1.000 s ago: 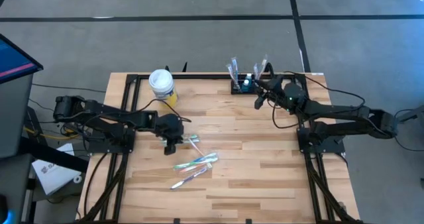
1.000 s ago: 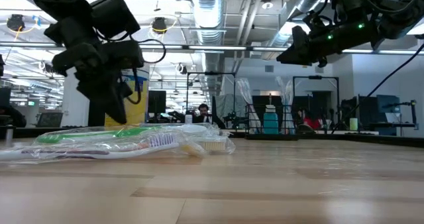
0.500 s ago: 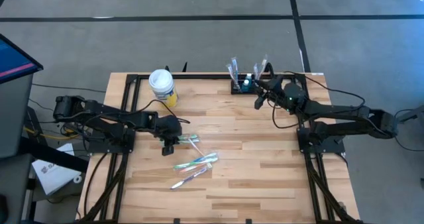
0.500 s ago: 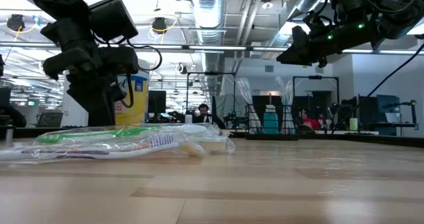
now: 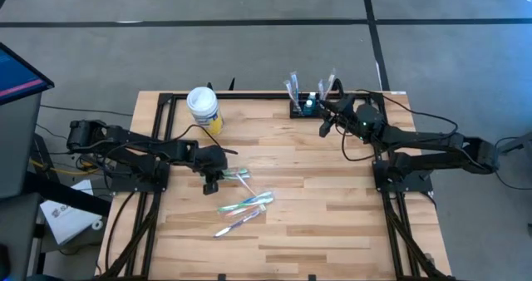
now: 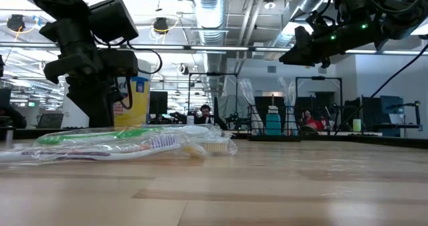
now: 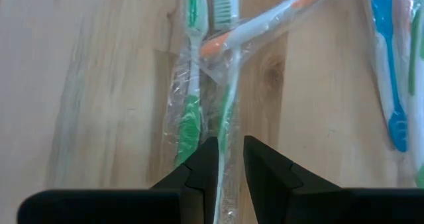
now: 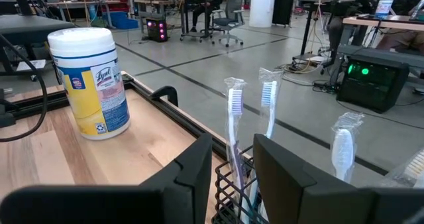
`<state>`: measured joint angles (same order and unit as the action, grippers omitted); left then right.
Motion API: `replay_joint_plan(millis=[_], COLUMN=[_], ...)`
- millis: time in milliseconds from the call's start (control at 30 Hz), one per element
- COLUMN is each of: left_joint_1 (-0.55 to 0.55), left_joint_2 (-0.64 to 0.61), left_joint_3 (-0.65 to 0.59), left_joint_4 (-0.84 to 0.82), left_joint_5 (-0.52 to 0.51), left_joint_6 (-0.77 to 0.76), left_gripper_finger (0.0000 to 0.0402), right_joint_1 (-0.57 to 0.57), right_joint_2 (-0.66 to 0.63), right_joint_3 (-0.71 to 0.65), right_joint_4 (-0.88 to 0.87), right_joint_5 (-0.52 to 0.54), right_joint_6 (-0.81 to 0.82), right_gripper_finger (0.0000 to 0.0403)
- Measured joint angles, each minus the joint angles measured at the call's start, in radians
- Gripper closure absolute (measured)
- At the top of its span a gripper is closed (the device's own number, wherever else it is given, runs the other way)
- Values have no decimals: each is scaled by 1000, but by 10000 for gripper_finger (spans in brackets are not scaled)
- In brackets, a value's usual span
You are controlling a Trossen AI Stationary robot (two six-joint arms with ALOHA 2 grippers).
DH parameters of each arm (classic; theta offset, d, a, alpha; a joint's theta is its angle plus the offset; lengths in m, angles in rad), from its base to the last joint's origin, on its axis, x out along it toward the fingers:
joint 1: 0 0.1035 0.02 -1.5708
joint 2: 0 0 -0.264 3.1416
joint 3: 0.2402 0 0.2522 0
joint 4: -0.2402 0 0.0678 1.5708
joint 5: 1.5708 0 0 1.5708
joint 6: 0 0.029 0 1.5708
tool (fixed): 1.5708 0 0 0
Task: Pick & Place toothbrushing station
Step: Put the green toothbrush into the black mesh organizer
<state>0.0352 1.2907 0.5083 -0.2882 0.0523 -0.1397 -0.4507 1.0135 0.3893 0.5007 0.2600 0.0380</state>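
We see left gripper (image 7: 228, 159) low over table, jaws narrowly apart, straddling clear-wrapped green-and-white toothbrush (image 7: 227, 111); closure on it: cannot tell. Second wrapped green toothbrush (image 7: 190, 85) just beside jaws, orange-handled one (image 7: 265, 26) crossing ahead. Right gripper (image 8: 232, 164) raised, jaws part open, nothing between them. Small black wire-mesh caddy (image 8: 233, 184) sits just ahead of and below right jaws, wrapped white toothbrushes (image 8: 233, 118) standing upright in it.
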Motion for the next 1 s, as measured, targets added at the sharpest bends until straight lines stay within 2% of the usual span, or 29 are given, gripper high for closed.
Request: replay_joint_plan(millis=[333,667,867,1000], left_joint_1=[-19,-24,-24,-24], left_joint_2=[-2,-2,2,2], left_joint_3=[-36,-37,-42,-42], left_joint_4=[18,18,8,16], left_joint_5=[-2,-2,-55,-52], left_joint_6=[-51,-29,-23,-26], left_gripper_finger=[335,335,335,335], right_joint_1=[0,0,0,0], right_joint_2=[2,2,2,2], right_joint_3=[0,0,0,0], right_joint_4=[-1,-3,-3,-3], right_joint_5=[0,0,0,0], right_joint_6=[0,0,13,15], right_gripper_finger=[301,301,301,301])
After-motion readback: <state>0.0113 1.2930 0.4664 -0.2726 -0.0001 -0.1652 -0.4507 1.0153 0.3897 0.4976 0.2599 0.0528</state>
